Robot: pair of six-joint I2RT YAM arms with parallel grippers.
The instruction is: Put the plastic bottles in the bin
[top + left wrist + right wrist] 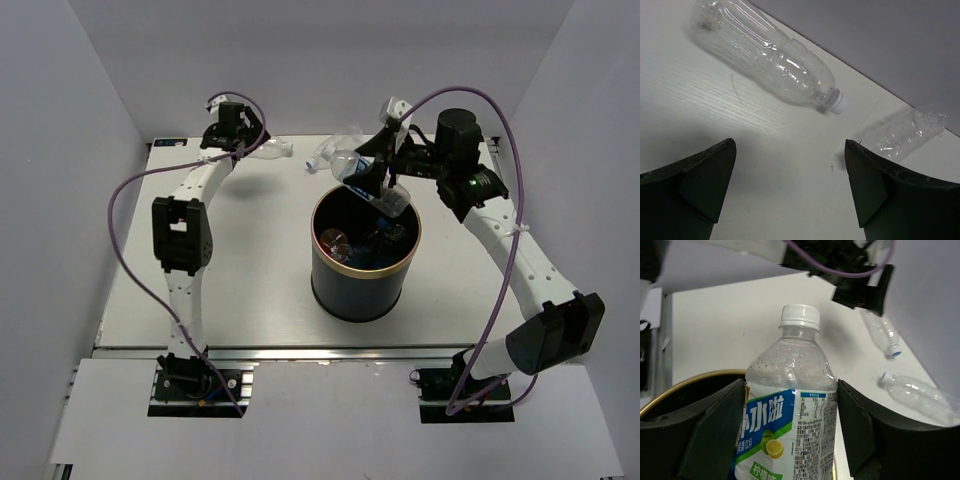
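**Lemon-drink bottle poised over the bin while two clear bottles lie on the bench**

My right jaws are clamped on the sides of the blue-and-white-labelled plastic bottle, its white cap pointing away from them. It hangs tilted above the far rim of the dark bin, whose gold edge shows just below those jaws. Other bottles already lie inside the bin. My left jaws stand spread wide and hold nothing. Ahead of them on the bench lies a clear white-capped bottle, with a crumpled clear bottle further off to the right. The step in hand looks like the drop. I judge it best to bring the bottle nearer the middle of the bin's mouth before letting go. Released at the rim, it could glance off and roll away across the bench.
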